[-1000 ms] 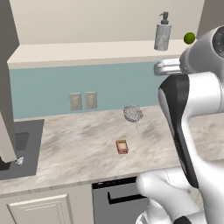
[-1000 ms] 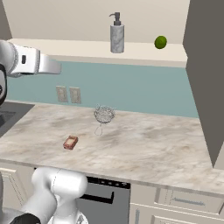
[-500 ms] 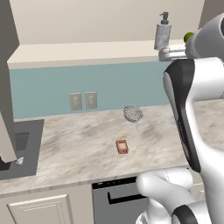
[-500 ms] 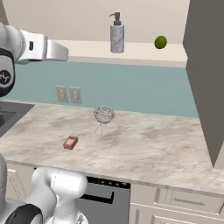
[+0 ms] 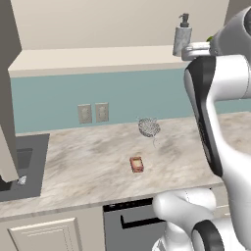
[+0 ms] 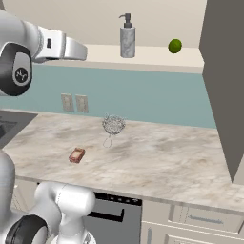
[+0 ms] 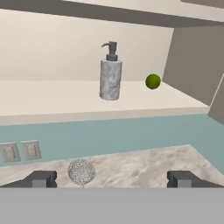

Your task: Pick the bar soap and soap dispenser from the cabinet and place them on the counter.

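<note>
The soap dispenser (image 7: 110, 76), a grey speckled bottle with a dark pump, stands upright on the cream shelf of the open cabinet (image 7: 52, 96). It also shows in both base views (image 5: 182, 39) (image 6: 127, 39). The bar soap (image 5: 137, 164) (image 6: 76, 155), a small reddish-brown block, lies on the marbled counter (image 5: 83, 157) (image 6: 167, 159) near its front edge. My gripper (image 7: 111, 179) is open and empty. It is held high at about shelf level, facing the dispenser from some distance, with its fingertips (image 7: 41, 178) wide apart.
A green lime (image 6: 175, 45) (image 7: 152, 81) sits on the shelf to the right of the dispenser. A wire-mesh strainer (image 5: 148, 127) (image 6: 113, 125) stands on the counter under the shelf. The dark sink (image 5: 19, 162) is at the left end. An open cabinet door (image 6: 224, 86) hangs at the right.
My arm has risen, bringing the hand up to shelf height. The dispenser, the bar soap and the other things have not moved.
</note>
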